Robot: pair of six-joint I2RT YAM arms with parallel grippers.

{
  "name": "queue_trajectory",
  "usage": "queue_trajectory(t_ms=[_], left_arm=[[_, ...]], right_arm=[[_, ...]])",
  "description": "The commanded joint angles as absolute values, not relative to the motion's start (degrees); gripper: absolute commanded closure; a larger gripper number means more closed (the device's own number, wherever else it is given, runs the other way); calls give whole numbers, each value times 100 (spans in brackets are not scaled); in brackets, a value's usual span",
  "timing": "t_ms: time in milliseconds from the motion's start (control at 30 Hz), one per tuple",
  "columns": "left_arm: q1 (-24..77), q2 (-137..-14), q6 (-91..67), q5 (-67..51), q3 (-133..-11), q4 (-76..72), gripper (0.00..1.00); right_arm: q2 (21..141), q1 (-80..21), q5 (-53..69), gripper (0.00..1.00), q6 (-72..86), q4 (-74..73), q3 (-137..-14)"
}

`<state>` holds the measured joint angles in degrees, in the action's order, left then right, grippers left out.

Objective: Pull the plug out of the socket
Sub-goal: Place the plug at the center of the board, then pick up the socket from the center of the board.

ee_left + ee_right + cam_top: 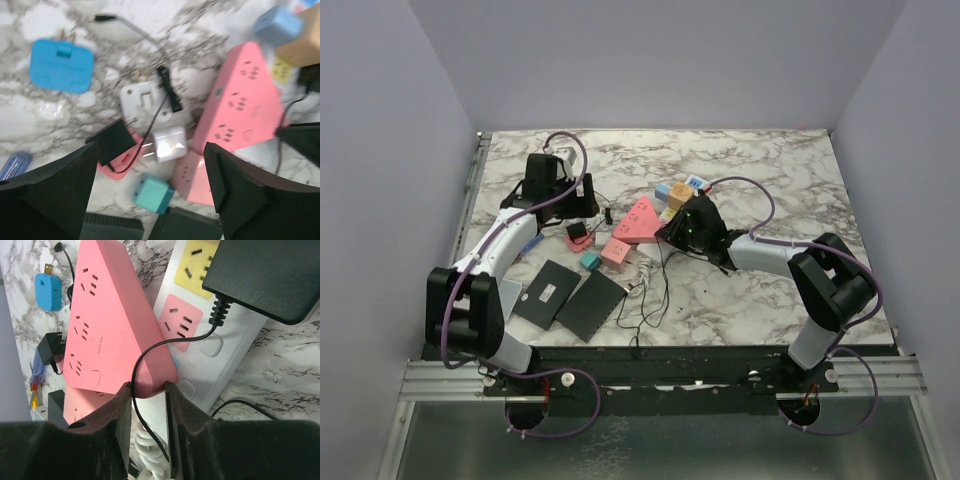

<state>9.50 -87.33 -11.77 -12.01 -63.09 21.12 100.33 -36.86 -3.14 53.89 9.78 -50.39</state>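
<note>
Your left claw [151, 150] stands wide open, its two dark fingers [50, 195] spread with nothing between them. Under it a clutter lies on the marble table [30, 125]: a white charger cube [170, 145], a white adapter [142, 100], a black adapter [112, 142], a teal cube [152, 192], and a blue plug adapter [61, 65] off to one side.

Your right claw [148, 390] is drawn nearly closed. The rounded corner of the pink power strip [110, 325] and a thin black cable [145, 355] both sit in the narrow gap. You cannot tell whether the claw pinches either one or only hangs over them.

The socket [225, 355], the long white strip, lies just beside the pink power strip, which overlaps its edge. Its yellow and pink outlets show. The black plug [270, 275] sits on the socket next to the yellow outlet, and the thin black cable leaves it and runs down between your right claw's fingers. In the top view the socket lies right of the table's middle, mostly hidden by that claw.
</note>
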Motion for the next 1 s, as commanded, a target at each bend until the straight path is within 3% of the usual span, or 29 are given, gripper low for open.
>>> queue_trajectory(t_ms=[0, 200, 600, 967], left_arm=[[1475, -8396, -1488, -1721, -6234, 1120, 10], [2141, -9419, -1580, -2173, -6818, 1095, 10], [2295, -10455, -1606, -1969, -7137, 1209, 10], [2443, -10517, -1601, -2009, -7015, 1252, 14]], right_arm=[[10956, -3920, -348, 68, 4630, -2027, -4398], [10676, -3925, -523, 65, 4566, -2095, -4446], [10084, -3929, -498, 59, 4333, -2207, -4681], [9237, -3805, -819, 34, 4107, -2749, -5040]])
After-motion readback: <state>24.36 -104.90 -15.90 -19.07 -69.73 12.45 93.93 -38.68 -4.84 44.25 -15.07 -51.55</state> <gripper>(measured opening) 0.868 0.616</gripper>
